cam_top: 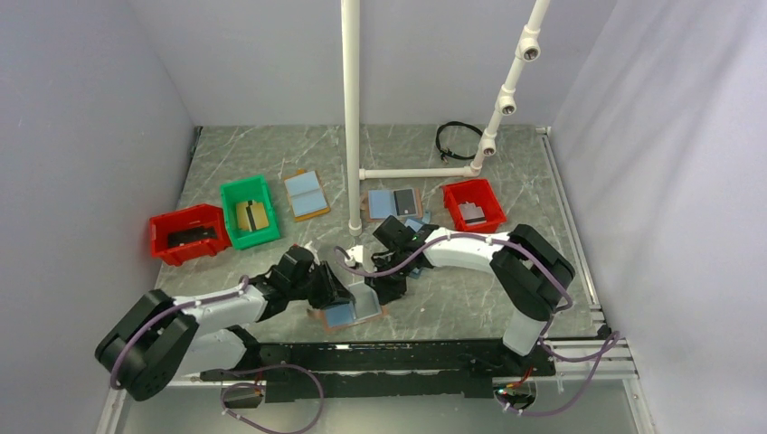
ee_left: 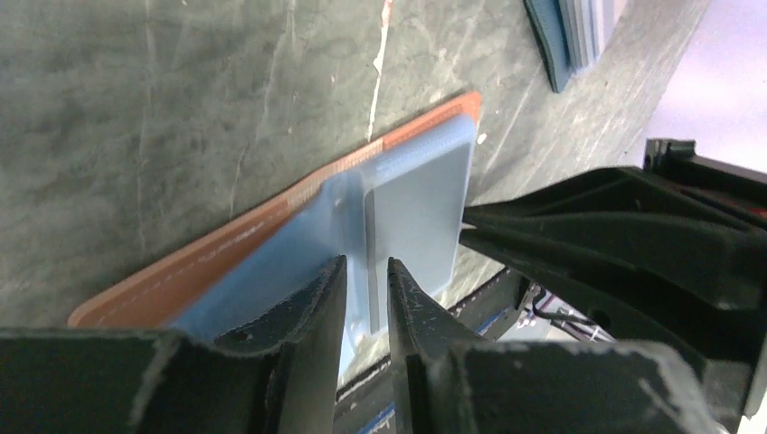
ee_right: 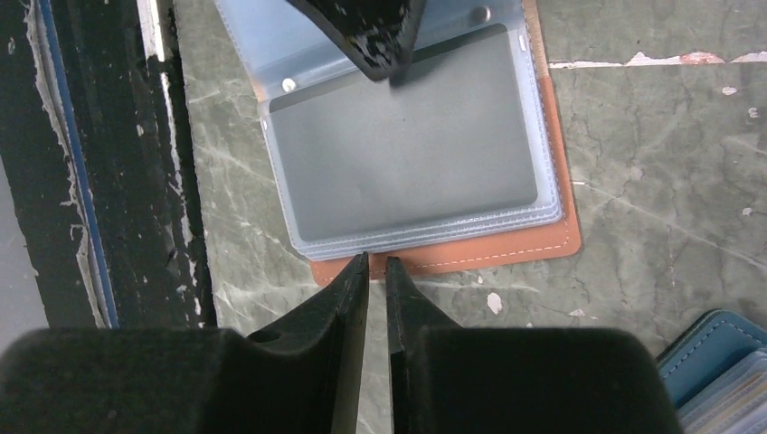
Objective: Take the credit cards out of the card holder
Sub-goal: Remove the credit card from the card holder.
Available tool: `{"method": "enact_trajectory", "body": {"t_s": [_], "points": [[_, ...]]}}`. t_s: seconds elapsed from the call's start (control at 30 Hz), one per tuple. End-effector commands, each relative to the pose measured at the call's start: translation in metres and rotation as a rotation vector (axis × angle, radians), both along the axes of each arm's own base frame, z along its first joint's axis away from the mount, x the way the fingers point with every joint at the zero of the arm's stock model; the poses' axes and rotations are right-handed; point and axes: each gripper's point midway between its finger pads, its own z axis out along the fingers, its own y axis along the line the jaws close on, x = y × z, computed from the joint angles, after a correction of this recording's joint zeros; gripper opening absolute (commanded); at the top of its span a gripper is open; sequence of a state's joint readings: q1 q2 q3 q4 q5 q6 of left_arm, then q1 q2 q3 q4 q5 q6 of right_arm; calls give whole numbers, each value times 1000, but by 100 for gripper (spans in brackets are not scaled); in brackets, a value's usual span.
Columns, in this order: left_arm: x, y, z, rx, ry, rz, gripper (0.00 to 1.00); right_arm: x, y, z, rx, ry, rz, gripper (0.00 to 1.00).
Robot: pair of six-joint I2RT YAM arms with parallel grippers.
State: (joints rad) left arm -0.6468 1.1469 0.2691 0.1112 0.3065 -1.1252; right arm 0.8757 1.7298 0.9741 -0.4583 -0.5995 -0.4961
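Holder (cam_top: 336, 316): we see it open on the table (cam_top: 470, 298), between both claws.
Left claw (ee_left: 366, 276): slightly open over a raised blue sleeve of the holder.
Right claw (ee_right: 375, 264): nearly closed, tips at the sleeve edge; whether it grips anything we cannot tell.
Card (ee_right: 407, 154): grey, sleeved, long side running across the right wrist view.
Hidden: a left finger (ee_right: 371, 36) covers the card's far edge.

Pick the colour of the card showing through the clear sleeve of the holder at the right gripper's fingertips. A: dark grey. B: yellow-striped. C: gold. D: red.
A: in the right wrist view the credit card behind the clear sleeve of the card holder is plain dark grey.
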Motion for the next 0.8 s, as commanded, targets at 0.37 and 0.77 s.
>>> {"method": "enact_trajectory", "body": {"t_s": [0.37,0.77], "points": [[9,-14,-14,-16,-18,8,33,2,31,26,83,41,-48,16],[6,-21,-8,1,-39,-72,55,24,24,35,95,35,-147,19]]}}
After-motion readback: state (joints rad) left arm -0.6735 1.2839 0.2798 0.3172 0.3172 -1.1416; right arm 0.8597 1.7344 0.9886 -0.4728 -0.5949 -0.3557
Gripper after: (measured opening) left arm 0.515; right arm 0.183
